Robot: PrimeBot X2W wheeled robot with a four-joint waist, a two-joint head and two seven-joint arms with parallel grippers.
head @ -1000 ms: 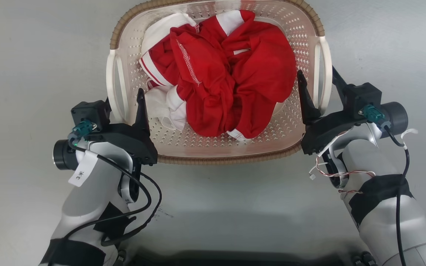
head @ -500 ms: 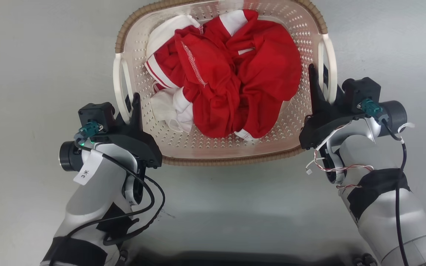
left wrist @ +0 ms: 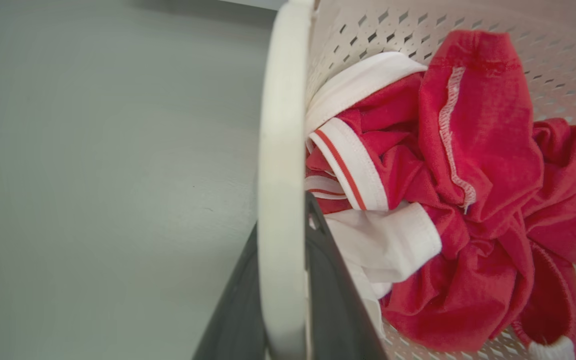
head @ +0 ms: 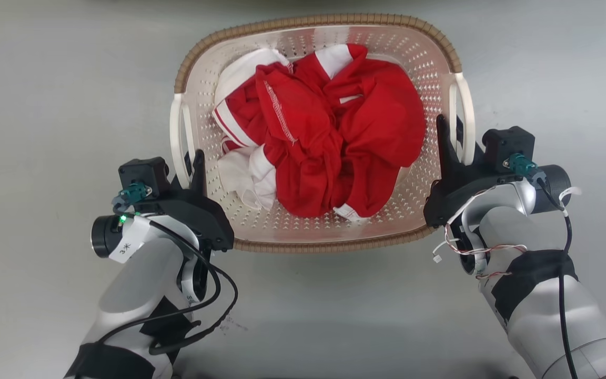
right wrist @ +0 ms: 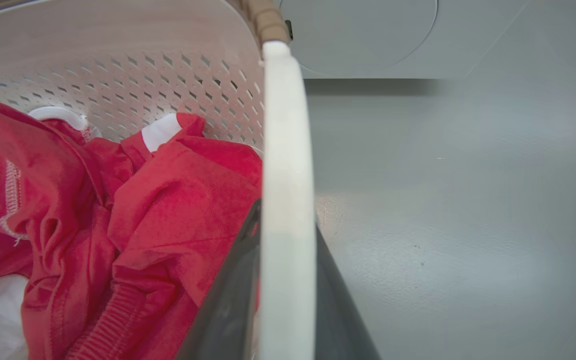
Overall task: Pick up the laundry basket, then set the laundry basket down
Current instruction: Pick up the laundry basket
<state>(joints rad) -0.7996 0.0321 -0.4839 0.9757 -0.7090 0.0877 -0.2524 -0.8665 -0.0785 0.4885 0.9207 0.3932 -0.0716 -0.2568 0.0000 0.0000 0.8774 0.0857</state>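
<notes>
Laundry basket (head: 303, 225) sits in front of the robot on or just over the grey floor (head: 50, 105); cannot tell from these views whether its bottom is touching; long sides run left-right, near rim toward the robot.

Left gripper (head: 191, 160) is closed narrow on the left handle (head: 178, 126), one dark finger inside the basket wall and one outside; right gripper (head: 450, 134) does the same on the right handle (head: 468, 113); both wrist views show the white bar pinched between the two fingers, no gap visible.

Step, as a judgement: two-arm hold is made, so this is the carry or lower phase; next move calls for both arms travelling together and level, then release only once the base is flat on the floor; uneven height would tip the load.

Materials: basket is cream rigid plastic, rounded rectangle, walls and bottom punched with small diamond holes; rim is brown with a ribbed woven look; handles are smooth white curved bars; inside is a crumpled heap of red clothes (head: 345, 142) with white ribbed trim, soft knit, piled toward the middle; floor is matte, smooth.
</notes>
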